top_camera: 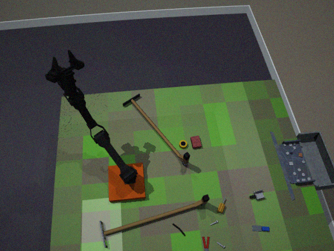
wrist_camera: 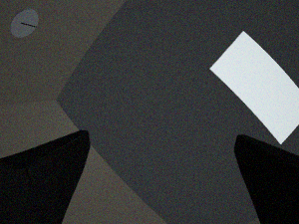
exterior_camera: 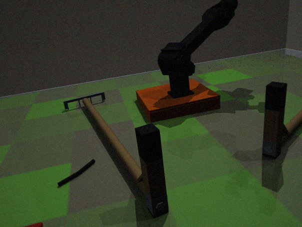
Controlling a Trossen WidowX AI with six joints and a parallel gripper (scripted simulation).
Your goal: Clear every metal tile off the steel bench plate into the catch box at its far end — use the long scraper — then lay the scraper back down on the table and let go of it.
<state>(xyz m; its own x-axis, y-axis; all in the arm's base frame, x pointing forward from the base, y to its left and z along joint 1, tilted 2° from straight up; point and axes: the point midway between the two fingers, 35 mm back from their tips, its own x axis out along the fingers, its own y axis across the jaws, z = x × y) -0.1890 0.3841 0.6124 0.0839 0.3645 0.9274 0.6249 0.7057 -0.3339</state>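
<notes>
My gripper (top_camera: pixel 62 55) (wrist_camera: pixel 163 141) is open and empty, raised high at the upper left. Two long wooden-handled tools lie on the table. One (top_camera: pixel 157 130) has a solid dark bar head and an upright black-topped grip (top_camera: pixel 186 158) (exterior_camera: pixel 275 120). The other (top_camera: pixel 155 218) (exterior_camera: pixel 112 140) has an open bracket-like head (top_camera: pixel 103 234) (exterior_camera: pixel 84 97) and a similar upright grip (top_camera: pixel 205 198) (exterior_camera: pixel 152 170). The steel bench plate (top_camera: pixel 296 161) at the far right bears several small pale tiles, an orange piece (top_camera: pixel 300 155) and a dark one. The grey catch box (top_camera: pixel 318 163) adjoins its right end.
The arm stands on an orange base (top_camera: pixel 113 191) (exterior_camera: pixel 185 111). A yellow ring (top_camera: pixel 183 147) and a red block (top_camera: pixel 196 142) lie near the bar-headed tool. Toward the lower right are a yellow-handled tool (top_camera: pixel 221 207), a blue-handled scraper (top_camera: pixel 265 229), bolts, red-handled pliers (top_camera: pixel 204 242) and a metal bracket (top_camera: pixel 259 195).
</notes>
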